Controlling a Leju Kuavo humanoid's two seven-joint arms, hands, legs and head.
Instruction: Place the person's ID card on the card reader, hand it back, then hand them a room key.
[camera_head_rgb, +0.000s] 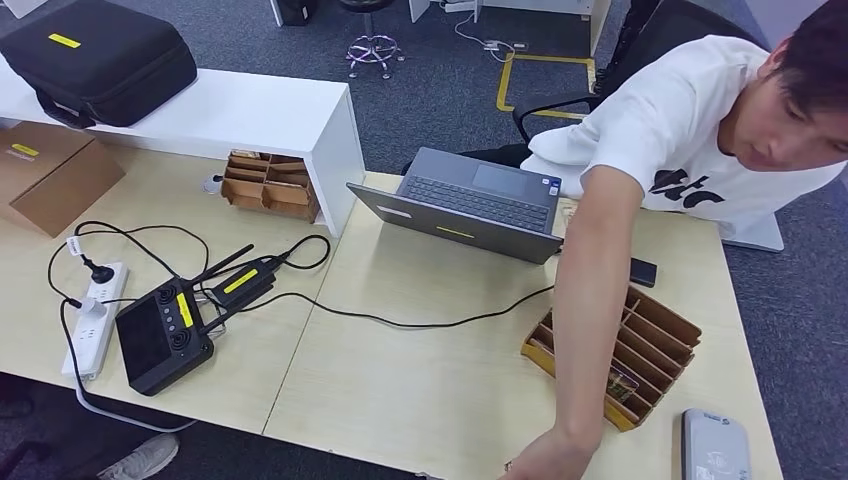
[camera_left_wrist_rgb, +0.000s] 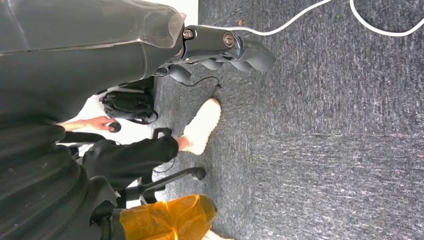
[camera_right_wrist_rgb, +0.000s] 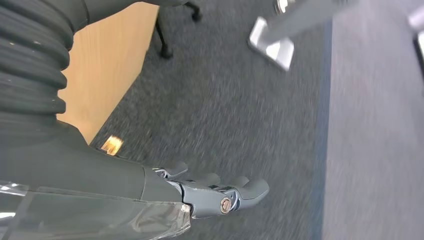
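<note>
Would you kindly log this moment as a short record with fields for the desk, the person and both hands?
person: white T-shirt, arm stretched to the desk's near edge
card reader: light grey device, near right corner of the wooden desk
organiser: slotted cardboard rack, beside the reader
left hand: over carpet, holds nothing
right hand: over carpet, holds nothing
</note>
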